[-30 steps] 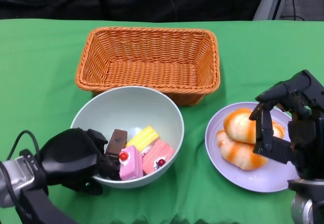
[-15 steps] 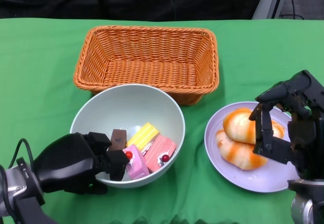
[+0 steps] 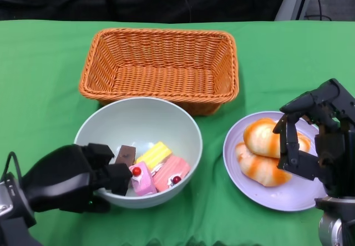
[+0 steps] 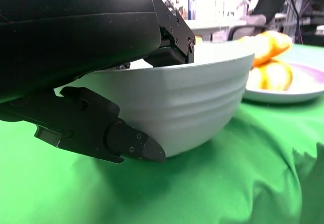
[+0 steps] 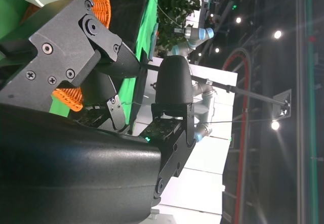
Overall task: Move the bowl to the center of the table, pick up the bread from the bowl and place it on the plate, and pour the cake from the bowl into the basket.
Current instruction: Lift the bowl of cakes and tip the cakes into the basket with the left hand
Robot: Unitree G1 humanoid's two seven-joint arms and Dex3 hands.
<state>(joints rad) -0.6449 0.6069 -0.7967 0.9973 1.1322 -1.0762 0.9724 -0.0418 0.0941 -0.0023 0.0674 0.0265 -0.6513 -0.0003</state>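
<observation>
The left hand grips the near-left rim of the pale bowl, with fingers hooked inside over the rim and others pressed against the outer wall, as the left wrist view shows. The bowl sits on the green tabletop, just in front of the orange wicker basket. Inside it lie cake pieces: a brown one, a yellow one and two pink ones. Two bread rolls lie on the lilac plate to the right. The right hand hangs over the plate's right side, fingers closed, holding nothing.
</observation>
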